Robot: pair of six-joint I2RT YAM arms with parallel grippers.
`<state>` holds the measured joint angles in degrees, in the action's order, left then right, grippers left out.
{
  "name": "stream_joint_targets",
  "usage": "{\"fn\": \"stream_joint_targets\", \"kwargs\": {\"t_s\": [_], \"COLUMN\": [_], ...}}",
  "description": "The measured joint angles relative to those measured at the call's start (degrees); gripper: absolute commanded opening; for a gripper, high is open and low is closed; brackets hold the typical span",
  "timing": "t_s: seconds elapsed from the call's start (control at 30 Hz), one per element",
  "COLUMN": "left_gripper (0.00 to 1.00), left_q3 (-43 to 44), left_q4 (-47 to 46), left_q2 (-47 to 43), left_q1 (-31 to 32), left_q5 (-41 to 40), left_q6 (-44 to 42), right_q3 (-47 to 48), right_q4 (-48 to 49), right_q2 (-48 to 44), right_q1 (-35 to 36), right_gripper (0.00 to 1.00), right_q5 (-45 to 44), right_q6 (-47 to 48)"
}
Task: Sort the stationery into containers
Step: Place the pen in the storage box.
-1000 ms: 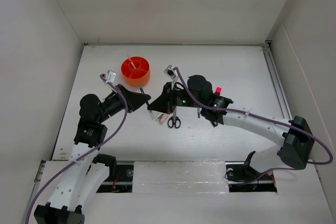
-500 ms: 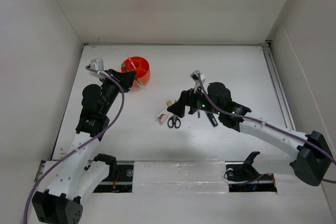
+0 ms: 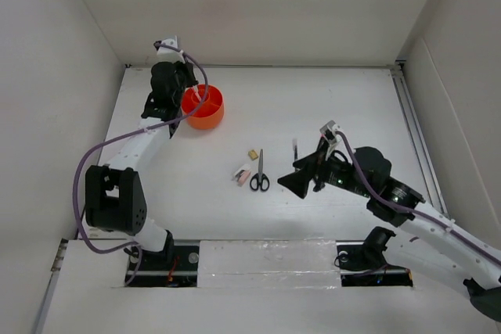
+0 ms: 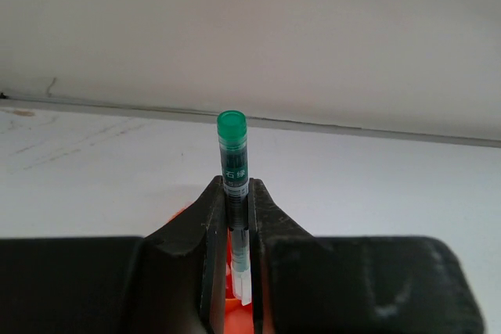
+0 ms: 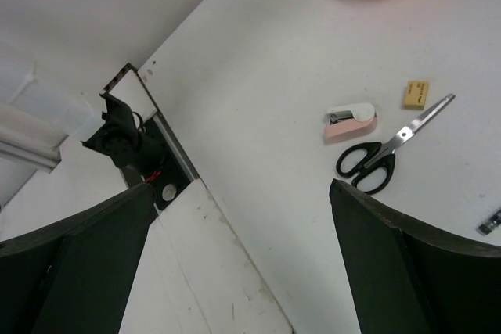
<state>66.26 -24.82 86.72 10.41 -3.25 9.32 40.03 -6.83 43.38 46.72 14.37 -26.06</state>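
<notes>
My left gripper (image 4: 235, 197) is shut on a dark pen with a green cap (image 4: 232, 129), held upright. Orange shows between its fingers, under the pen's lower end. From above, this gripper (image 3: 185, 90) hangs over the left rim of the round orange tub (image 3: 208, 112). My right gripper (image 3: 301, 181) stands open and empty, high over the table to the right of the black-handled scissors (image 3: 260, 176). The right wrist view shows the scissors (image 5: 382, 156), a pink and white item (image 5: 351, 123) and a tan eraser (image 5: 416, 93) ahead of its open fingers (image 5: 391, 263).
A slim dark pen (image 3: 295, 149) lies just behind the right gripper. The pink and white item (image 3: 243, 175) and tan eraser (image 3: 253, 153) lie left of the scissors. White walls close the table at the back and sides. The table's near edge strip (image 5: 203, 271) runs on the near side of the right gripper.
The left arm has swung back toward the far wall over the tub, carrying the pen. The right gripper has opened and pulled back to the right of the scissors.
</notes>
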Motion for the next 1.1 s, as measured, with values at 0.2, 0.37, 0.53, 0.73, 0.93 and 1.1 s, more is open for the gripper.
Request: {"fn": "stream_joint_targets", "kwargs": {"t_s": [0.2, 0.37, 0.53, 0.73, 0.93, 1.1], "left_gripper": [0.00, 0.00, 0.00, 0.00, 0.28, 0.53], "left_q3": [0.00, 0.33, 0.33, 0.33, -0.24, -1.31], "left_q4": [-3.72, -5.73, -6.88, -9.22, -10.69, -11.85], "left_q2": [2.62, 6.56, 10.03, 11.82, 12.79, 12.79], "left_q1": [-0.07, -0.22, -0.42, -0.42, -0.42, -0.42], "left_q5": [-0.55, 0.22, 0.70, 0.94, 2.01, 2.16], "left_q6": [-5.70, -7.06, -6.75, -6.49, -6.29, -6.40], "right_q3": [-0.50, -0.94, -1.64, -1.64, -1.64, -1.64], "right_q4": [-5.27, -8.07, -10.29, -11.28, -12.13, -12.24], "right_q2": [-6.51, -7.50, -7.80, -8.55, -8.92, -8.92], "right_q1": [0.24, 0.24, 0.24, 0.59, 0.68, 0.68], "right_gripper": [1.00, 1.00, 1.00, 1.00, 1.00, 1.00], "right_q5": [-1.84, -2.91, -3.67, -4.37, -4.96, -5.01], "right_q6": [0.74, 0.79, 0.79, 0.79, 0.79, 0.79]}}
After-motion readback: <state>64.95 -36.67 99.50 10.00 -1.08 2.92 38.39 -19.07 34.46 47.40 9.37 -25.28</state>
